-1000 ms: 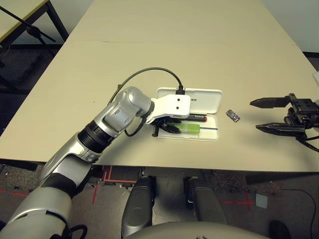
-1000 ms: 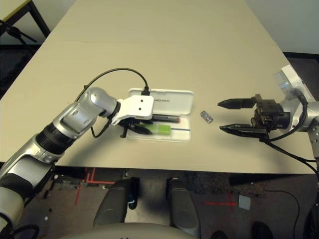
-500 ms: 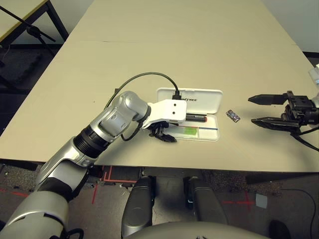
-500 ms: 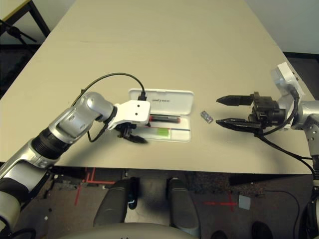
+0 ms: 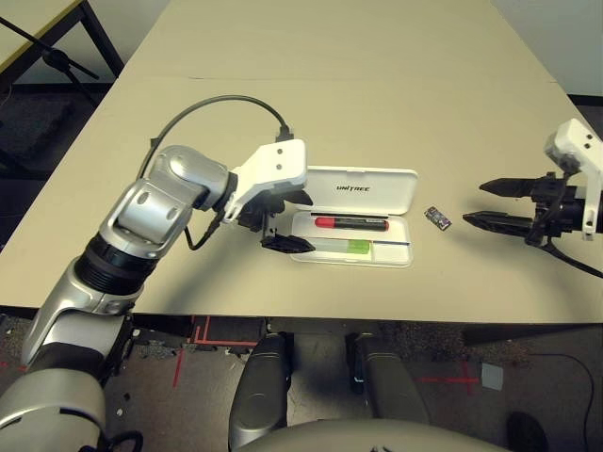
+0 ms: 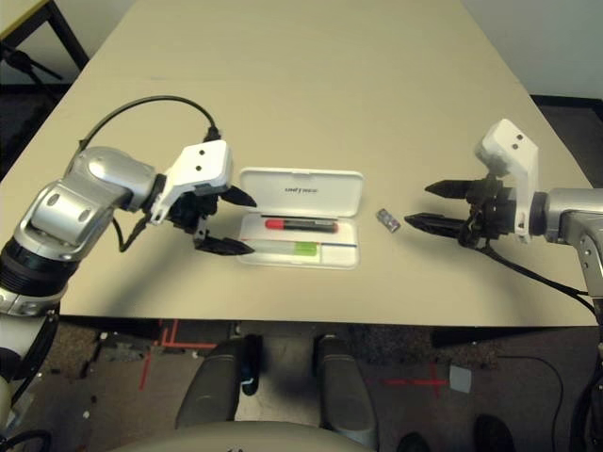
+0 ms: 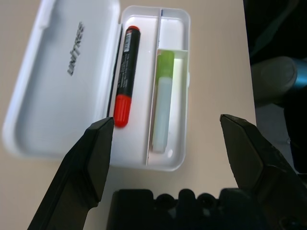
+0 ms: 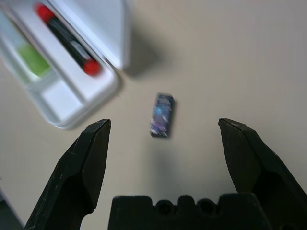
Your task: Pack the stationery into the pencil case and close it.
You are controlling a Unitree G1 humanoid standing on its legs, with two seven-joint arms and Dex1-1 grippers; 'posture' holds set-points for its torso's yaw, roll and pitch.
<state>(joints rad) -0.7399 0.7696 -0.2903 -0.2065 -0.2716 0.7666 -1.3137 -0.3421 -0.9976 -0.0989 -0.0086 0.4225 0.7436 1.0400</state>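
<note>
Marker (image 5: 350, 223), highlighter (image 5: 352, 247) in case (image 5: 363, 188); small piece (image 5: 437, 218) right.

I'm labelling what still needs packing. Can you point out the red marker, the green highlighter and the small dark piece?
red marker (image 5: 350, 223), left eye view, mid-barrel.
green highlighter (image 7: 165, 64), left wrist view, green end.
small dark piece (image 8: 161, 115), right wrist view, its top face.

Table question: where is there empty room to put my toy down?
The table is bare beyond the open pencil case, and along the near edge. It is crowded around the case, between the left gripper and right gripper, where the small dark piece lies.
</note>
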